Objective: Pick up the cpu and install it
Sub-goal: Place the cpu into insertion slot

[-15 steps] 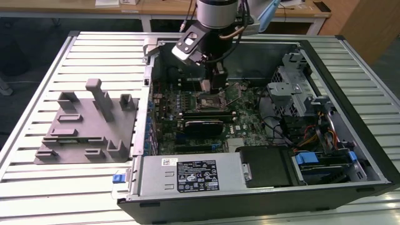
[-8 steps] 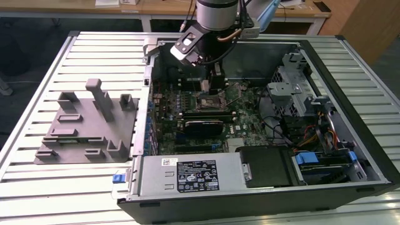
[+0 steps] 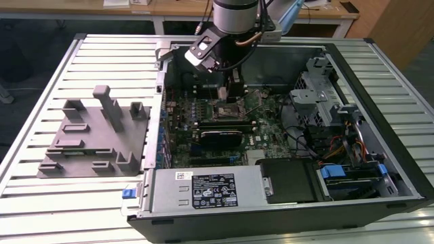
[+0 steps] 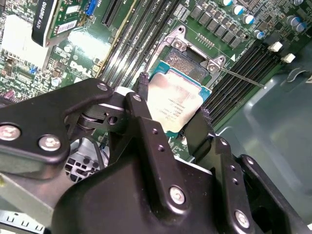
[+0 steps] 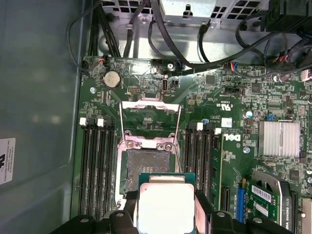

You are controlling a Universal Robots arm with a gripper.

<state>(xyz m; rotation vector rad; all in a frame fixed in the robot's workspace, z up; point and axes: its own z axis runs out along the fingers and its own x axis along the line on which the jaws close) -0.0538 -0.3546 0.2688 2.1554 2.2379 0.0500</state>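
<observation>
Here, my gripper (image 4: 174, 97) was down inside the open computer case (image 3: 271, 226), which lay on its side on the slatted worktop (image 3: 109, 56).

Fingers (image 4: 207, 129): narrowed onto the cpu (image 4: 178, 100), one on each of two opposite edges. The silver top faced up and the greenish rim showed along the free edges.

Position of the cpu: held over the motherboard (image 5: 229, 97), at the near edge of the socket (image 5: 146, 163) rather than square over it. It was not seated. In both wrist views the socket's dark bed lay bare beyond the chip. I could not tell how high above the board I held it.

Socket state: retention frame (image 5: 150, 119) swung open and lying back, away from the bed. The thin lever (image 4: 241, 78) was released and stuck out to the side.

Surroundings noted:
- Memory slots (image 5: 95, 165) ran along both sides of the socket.
- A coin cell (image 5: 112, 79) sat past the open frame, and a finned heatsink (image 5: 279, 139) was well off to one side of the board.
- In the exterior view the boxed power supply (image 3: 203, 188) filled the case's near corner.
- The grey fixture block (image 3: 88, 137) stood on the worktop outside the case, on the exterior view's left, well apart from me.
</observation>
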